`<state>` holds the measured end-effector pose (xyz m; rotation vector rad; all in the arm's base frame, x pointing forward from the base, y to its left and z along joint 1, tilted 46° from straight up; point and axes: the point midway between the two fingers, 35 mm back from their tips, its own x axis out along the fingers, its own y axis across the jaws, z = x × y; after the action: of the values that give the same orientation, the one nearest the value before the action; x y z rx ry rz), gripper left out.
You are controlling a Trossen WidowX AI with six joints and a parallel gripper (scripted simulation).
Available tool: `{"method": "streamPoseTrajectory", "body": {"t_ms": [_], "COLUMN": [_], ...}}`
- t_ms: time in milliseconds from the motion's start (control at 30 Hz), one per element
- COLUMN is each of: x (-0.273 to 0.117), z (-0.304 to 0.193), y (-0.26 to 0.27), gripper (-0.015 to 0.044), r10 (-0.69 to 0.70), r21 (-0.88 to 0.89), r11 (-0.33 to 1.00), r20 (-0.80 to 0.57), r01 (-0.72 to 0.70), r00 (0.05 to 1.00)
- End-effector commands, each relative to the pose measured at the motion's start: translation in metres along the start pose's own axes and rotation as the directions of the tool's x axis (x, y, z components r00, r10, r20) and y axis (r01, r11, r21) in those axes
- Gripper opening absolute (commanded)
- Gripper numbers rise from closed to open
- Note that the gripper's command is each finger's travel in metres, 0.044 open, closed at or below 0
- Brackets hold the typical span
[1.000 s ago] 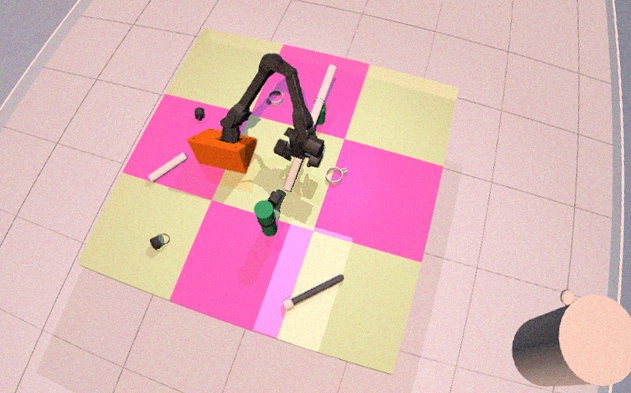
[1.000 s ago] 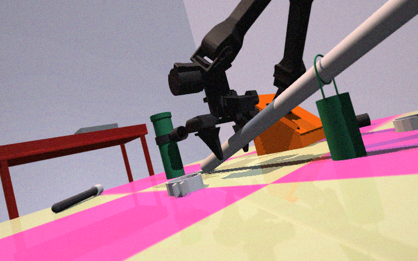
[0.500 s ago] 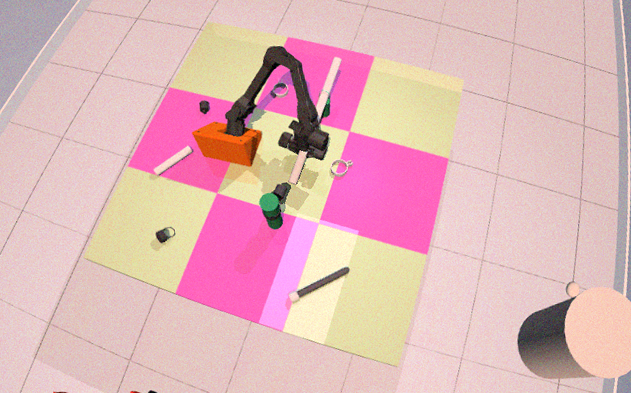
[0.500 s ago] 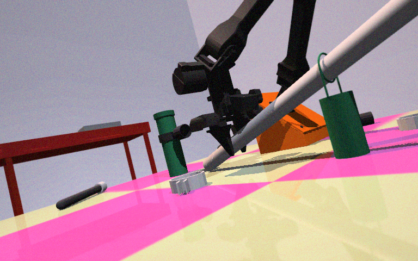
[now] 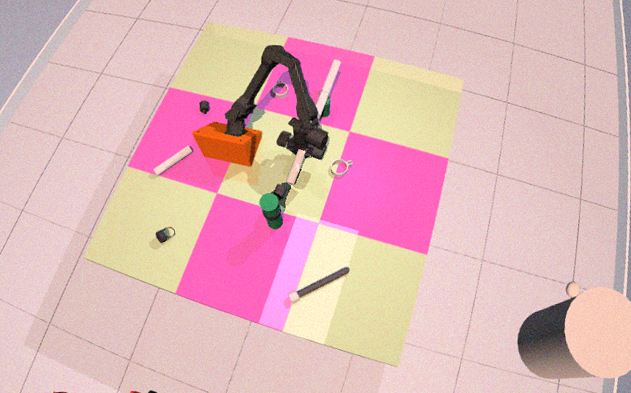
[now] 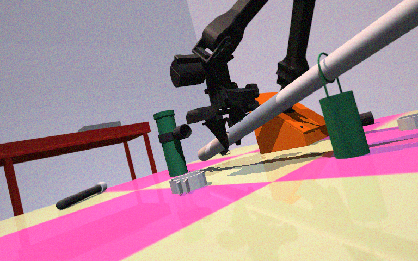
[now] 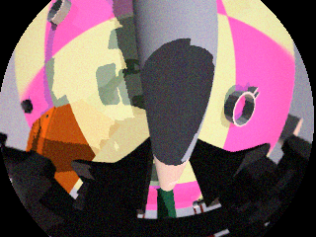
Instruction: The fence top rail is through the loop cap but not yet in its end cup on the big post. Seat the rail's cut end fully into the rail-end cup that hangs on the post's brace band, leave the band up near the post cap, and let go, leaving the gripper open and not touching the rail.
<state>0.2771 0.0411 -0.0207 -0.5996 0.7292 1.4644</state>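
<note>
My gripper (image 6: 231, 143) (image 7: 168, 137) is shut on the white-pink rail (image 5: 297, 166) (image 6: 295, 89) (image 7: 174, 25), near its cut end. The rail slopes down through the green wire loop (image 6: 319, 66) above the small green post (image 6: 343, 126) (image 5: 326, 107). Its cut end appears slightly above the mat, outside the cup and lower than its mouth. The black rail-end cup (image 5: 281, 191) (image 6: 182, 131) hangs on the dark brace band (image 6: 166, 137), high on the big green post (image 5: 274, 222) (image 6: 174, 155) (image 7: 166, 202), below its cap. The cup's mouth faces roughly toward the rail.
A grey clamp ring (image 5: 332, 173) (image 6: 195, 184) lies beside the rail, near the post. A dark rod (image 5: 322, 282) (image 6: 78, 197) lies farther forward. The orange arm base (image 5: 224, 151) (image 6: 277, 138) (image 7: 66, 160) and a short white tube (image 5: 173, 161) stand and lie to the left in the top view.
</note>
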Motion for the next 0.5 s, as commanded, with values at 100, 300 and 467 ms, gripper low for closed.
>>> {"method": "streamPoseTrajectory", "body": {"t_ms": [100,300,467], "x": [-0.042,-0.051,-0.047], "z": [-0.032,-0.039,-0.035], "y": [-0.001,0.001,0.001], "gripper": [0.0,0.0,0.0], "r10": [-0.009,-0.003,-0.004], "r21": [0.002,0.005,0.007], "r11": [1.0,1.0,1.0], "r20": [-0.172,-0.21,-0.185], "r01": [0.009,0.004,0.005], "r00": [0.985,0.978,0.983]}}
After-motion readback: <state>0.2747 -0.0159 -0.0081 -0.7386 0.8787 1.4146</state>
